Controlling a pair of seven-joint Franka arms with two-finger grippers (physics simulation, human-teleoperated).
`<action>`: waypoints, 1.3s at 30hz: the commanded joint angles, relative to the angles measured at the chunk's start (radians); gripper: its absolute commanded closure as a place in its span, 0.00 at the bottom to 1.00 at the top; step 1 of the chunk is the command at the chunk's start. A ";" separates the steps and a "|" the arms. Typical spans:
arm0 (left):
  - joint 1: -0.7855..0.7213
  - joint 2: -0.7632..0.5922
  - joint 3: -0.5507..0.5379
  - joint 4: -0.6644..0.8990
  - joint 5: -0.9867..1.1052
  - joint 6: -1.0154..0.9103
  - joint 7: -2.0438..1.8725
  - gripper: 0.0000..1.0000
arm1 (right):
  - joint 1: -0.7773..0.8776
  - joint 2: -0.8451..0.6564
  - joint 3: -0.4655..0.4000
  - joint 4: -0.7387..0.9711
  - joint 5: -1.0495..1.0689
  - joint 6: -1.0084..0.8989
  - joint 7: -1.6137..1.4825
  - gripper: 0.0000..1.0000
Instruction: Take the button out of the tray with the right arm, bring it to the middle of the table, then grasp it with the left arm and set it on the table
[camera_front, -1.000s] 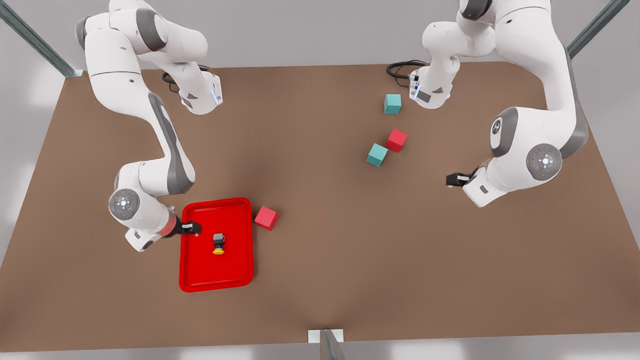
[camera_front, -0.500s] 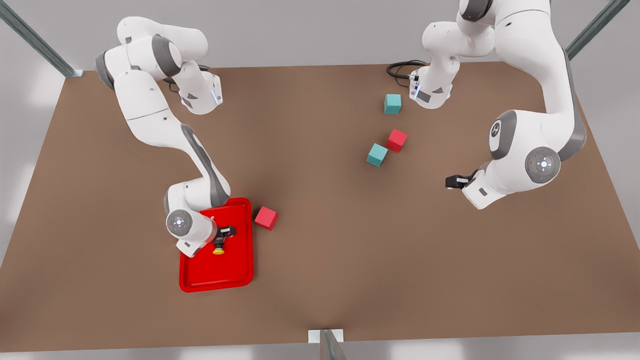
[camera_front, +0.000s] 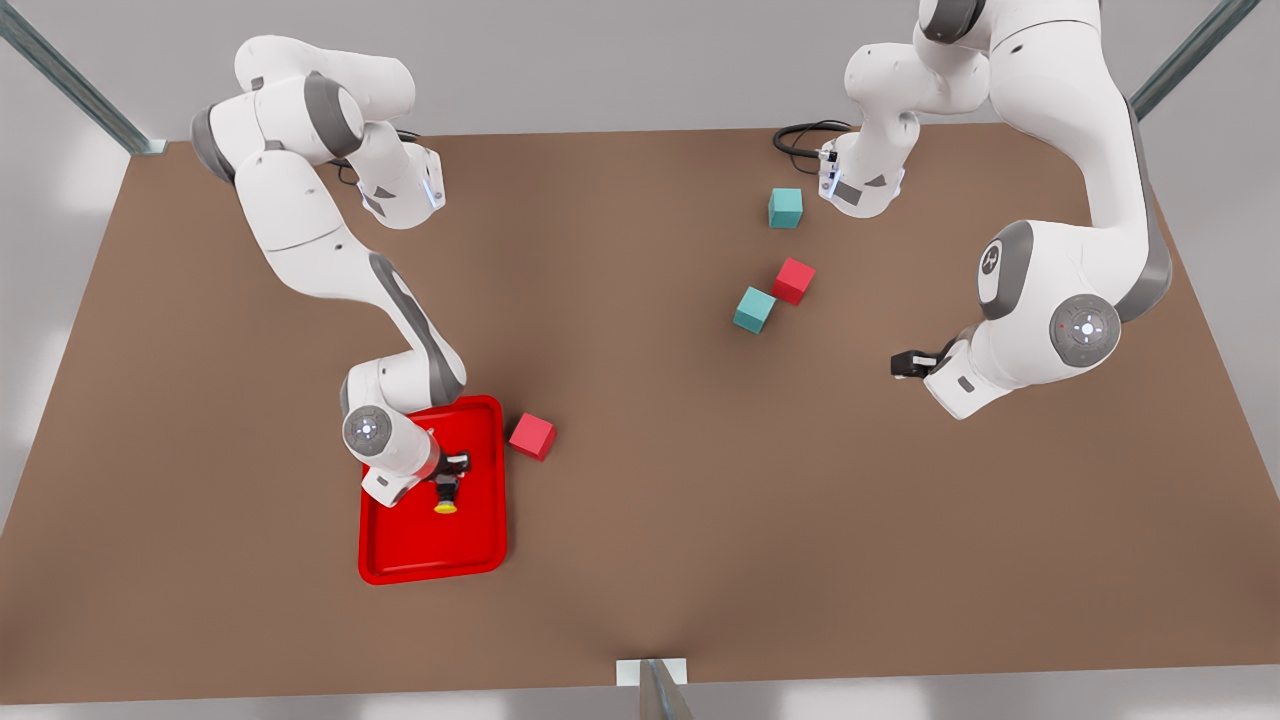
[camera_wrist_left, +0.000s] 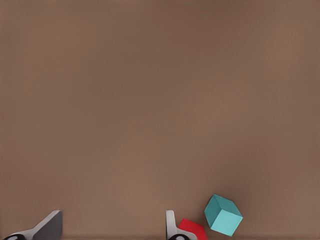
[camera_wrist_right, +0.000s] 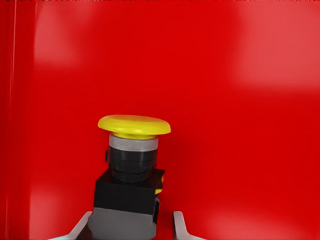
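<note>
Now the right gripper has its jaws around the small black-bodied, yellow-capped button inside the glossy red tray, lift-out and handover both remaining, while the left gripper waits open-jawed over the brown worktop.

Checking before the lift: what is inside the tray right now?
Inside the red tray lies the button, its yellow cap on the side away from the wrist. The right pincer straddles its dark body, hiding that body's near end. The left pincer waits apart.
</note>
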 joint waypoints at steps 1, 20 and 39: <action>0.000 -0.001 0.000 0.000 0.001 0.000 -0.004 0.00 | 0.002 0.004 0.000 0.002 0.001 0.079 -0.019 0.34; 0.000 0.014 0.000 0.000 0.006 0.003 -0.003 0.00 | 0.009 -0.019 0.002 0.025 -0.022 0.147 -0.074 0.61; 0.000 0.022 0.000 0.002 0.009 0.029 -0.004 0.00 | 0.600 0.488 0.115 0.919 -0.168 0.032 -0.561 0.74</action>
